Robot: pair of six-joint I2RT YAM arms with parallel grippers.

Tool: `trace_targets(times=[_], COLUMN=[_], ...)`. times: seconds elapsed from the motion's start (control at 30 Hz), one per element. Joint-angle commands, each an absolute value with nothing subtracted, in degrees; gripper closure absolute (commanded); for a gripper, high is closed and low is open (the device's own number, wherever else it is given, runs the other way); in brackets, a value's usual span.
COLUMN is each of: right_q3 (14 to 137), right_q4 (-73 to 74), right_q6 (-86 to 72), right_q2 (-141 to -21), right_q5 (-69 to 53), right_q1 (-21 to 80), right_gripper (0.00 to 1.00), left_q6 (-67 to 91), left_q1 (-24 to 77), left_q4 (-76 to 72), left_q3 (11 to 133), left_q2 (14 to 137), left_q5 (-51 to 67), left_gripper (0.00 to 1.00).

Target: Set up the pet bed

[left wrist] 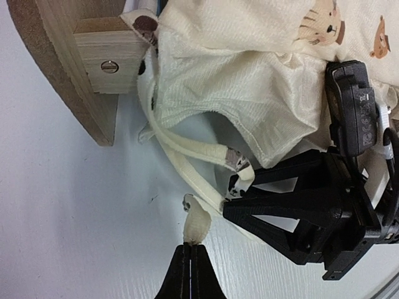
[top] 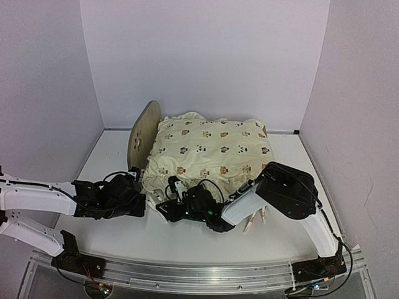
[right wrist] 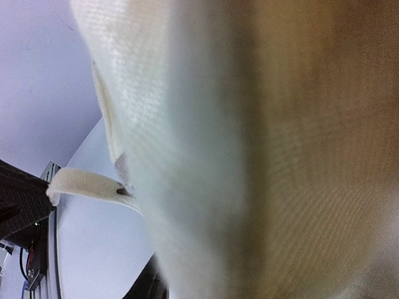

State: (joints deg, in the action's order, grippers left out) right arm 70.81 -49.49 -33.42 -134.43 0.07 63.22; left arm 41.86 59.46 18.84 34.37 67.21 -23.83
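cushion over pet bed, l gripper clamped on tie, r gripper (grip can't tell)

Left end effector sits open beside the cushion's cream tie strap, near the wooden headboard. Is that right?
Not quite. The left wrist view shows the left end effector shut on the end of the cream tie strap, not open beside it. The rest holds: the strap belongs to the cushion, near the wooden headboard.
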Motion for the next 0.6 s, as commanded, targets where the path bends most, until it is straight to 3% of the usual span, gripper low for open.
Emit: trace_targets(times=[0.0, 0.3, 0.57], right_q3=[72.1, 71.6, 71.3], right_q4=[-50.4, -52.0, -53.2], right_q6=[-32.2, -31.8, -31.5], right_q2=[-130.8, -130.1, -129.4], right_q5=[0.4, -2.4, -4.6], right_q1=[62.7, 62.7, 62.7], right_gripper=[0.72, 0.99, 1.00], left_q6=[39.5, 37.7, 37.0], left_q1=[59.2, 54.4, 50.9], left_q4=[13.9, 5.1, 0.4], left_q3=[36.7, 33.1, 31.0], left_q2=[69.1, 68.7, 70.7], left_q5=[-25.5, -18.2, -13.1], left_gripper=[1.00, 1.00, 1.00])
